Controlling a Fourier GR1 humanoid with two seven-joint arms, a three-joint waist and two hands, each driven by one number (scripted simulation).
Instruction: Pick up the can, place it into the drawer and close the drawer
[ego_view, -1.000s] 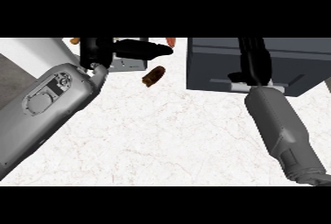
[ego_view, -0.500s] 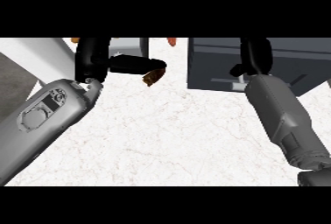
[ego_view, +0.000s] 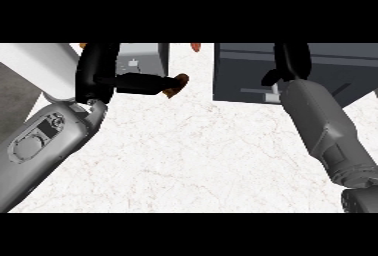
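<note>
Left hand (ego_view: 98, 75) with fingers (ego_view: 140, 82) bent sideways, their tips over the tilted brown can (ego_view: 177, 86). Right hand (ego_view: 291, 57) with fingers straight, holding nothing, grey drawer (ego_view: 244, 70) beneath them.

Veined stone counter (ego_view: 192, 155) — smooth matt drawer (ego_view: 244, 70)

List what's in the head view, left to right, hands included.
left hand → can → right hand. The drawer is left out because the right hand lies over it.
</note>
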